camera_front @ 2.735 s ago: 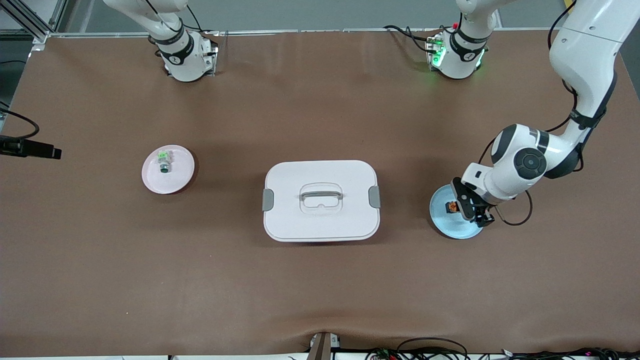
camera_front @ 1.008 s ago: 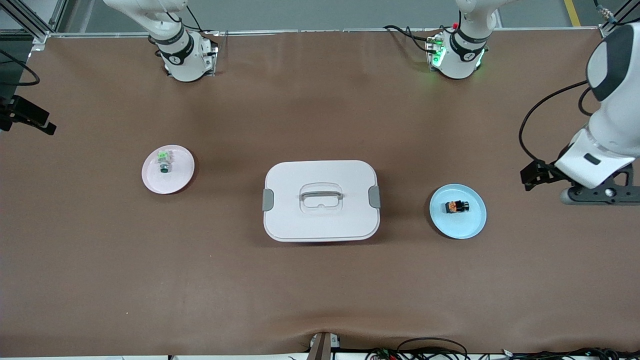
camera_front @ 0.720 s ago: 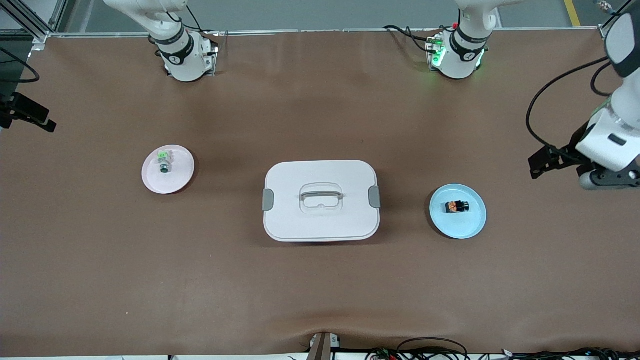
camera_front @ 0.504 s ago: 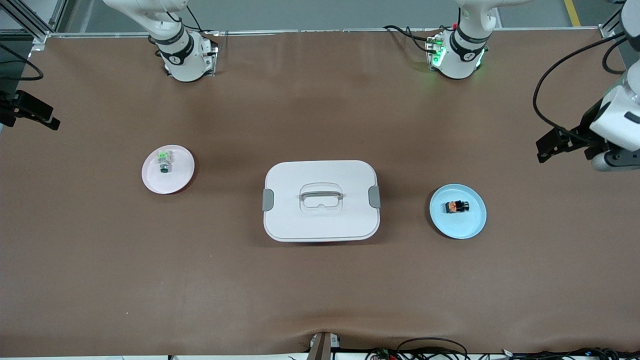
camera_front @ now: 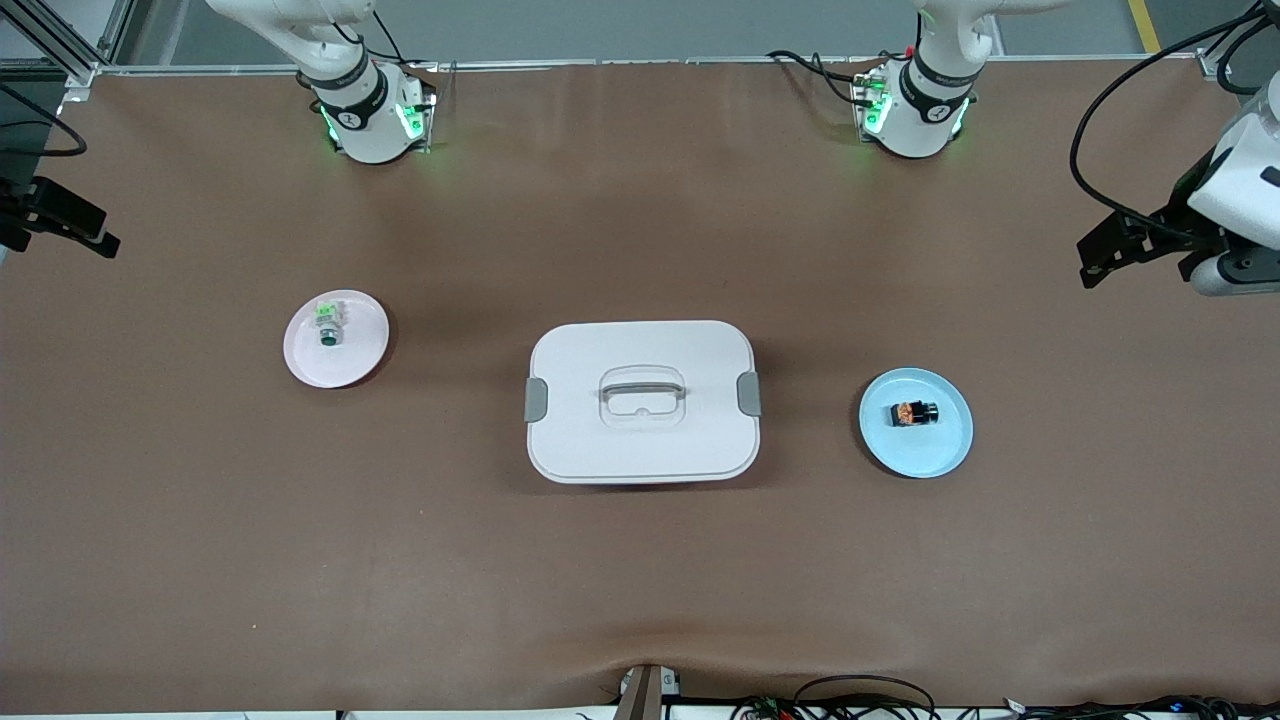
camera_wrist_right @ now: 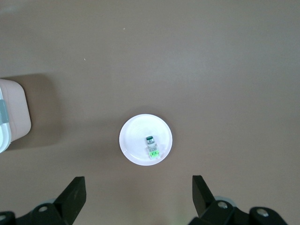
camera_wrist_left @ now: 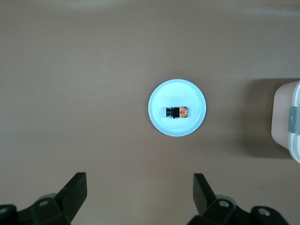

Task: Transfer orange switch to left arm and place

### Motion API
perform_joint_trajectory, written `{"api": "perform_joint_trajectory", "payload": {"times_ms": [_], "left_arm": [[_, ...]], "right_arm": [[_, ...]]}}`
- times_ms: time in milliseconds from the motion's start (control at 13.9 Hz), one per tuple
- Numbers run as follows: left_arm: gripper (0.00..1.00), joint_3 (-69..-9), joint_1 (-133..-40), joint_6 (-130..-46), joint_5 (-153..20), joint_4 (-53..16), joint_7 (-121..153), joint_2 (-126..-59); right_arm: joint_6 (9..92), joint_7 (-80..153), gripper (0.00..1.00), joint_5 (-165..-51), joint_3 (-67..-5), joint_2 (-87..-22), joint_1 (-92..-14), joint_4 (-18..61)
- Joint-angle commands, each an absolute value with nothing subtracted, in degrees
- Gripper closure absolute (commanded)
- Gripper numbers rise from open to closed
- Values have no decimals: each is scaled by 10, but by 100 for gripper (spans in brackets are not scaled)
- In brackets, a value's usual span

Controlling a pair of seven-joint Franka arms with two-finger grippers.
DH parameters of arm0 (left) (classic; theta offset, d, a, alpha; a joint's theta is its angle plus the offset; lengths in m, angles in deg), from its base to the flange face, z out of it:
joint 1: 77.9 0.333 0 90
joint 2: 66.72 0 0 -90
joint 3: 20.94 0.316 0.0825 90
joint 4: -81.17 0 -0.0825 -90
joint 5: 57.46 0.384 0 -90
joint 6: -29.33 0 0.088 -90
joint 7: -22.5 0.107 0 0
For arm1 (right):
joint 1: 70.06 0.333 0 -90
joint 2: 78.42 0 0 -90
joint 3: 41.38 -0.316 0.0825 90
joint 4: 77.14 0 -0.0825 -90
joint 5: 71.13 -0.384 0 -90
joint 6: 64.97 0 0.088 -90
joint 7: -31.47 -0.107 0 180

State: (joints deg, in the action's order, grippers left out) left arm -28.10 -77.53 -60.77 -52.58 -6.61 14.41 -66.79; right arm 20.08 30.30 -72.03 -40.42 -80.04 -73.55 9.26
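The left gripper [camera_wrist_left: 138,199] has its black fingers [camera_wrist_left: 75,190] spread wide and empty, high over the left arm's end of the brown desk [camera_front: 640,580]. The right gripper [camera_wrist_right: 137,199] is likewise spread and empty, over the right arm's end. The tiny black-and-orange cylindrical switch [camera_front: 914,412] lies on its side on a round pale-blue plate [camera_front: 940,455], beside the big white latched plastic box [camera_front: 640,440] at mid-desk. A small green-and-white switch [camera_front: 326,322] rests on a round pink plate [camera_front: 350,365].
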Motion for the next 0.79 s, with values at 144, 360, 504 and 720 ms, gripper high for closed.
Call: {"api": "perform_joint_trajectory", "payload": {"times_ms": [144,360,504,720], "left_arm": [[0,-275,-775,-572,-541,-72,146,-643],[0,-278,-775,-550,-542,-72,150,-635],[0,-279,-775,-547,-559,-72,154,-624],[0,-274,-773,-531,-575,-72,162,-614]], "right_arm": [[197,298,0,-721,-402,-805,-737,71],[197,270,0,-723,-402,-805,-739,57],[192,265,0,-721,-402,-805,-738,60],[169,269,0,-722,-402,-805,-738,62]]}}
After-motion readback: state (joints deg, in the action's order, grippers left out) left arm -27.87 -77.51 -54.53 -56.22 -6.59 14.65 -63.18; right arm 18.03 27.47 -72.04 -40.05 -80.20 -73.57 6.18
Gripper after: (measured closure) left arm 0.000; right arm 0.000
